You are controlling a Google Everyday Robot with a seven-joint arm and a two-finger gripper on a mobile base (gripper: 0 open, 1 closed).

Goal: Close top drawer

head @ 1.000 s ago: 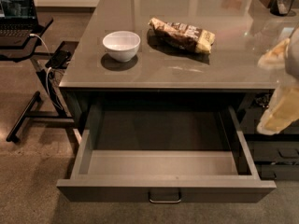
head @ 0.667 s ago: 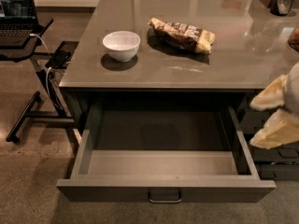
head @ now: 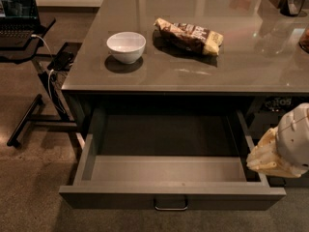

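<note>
The top drawer [head: 169, 191] is wide and dark grey. It stands pulled far out from under the grey counter [head: 193, 71], and its plain grey inside is bare. A small metal loop handle [head: 170, 205] sits at the middle of its tall front. My gripper [head: 261, 158], cream-coloured on a pale rounded wrist, is at the right edge of the view. It hangs just outside the drawer's right wall, near the front right corner. It is level with the drawer rim and holds nothing that I can see.
A white bowl [head: 126, 46] and a brown snack bag [head: 189, 36] lie on the counter. A laptop stand [head: 29, 52] with cables stands on the floor at the left. Narrower dark drawers [head: 277, 110] sit behind my gripper.
My gripper has come down the right side, from counter height to the level of the drawer's right wall, and slightly forward. The drawer has not moved.
</note>
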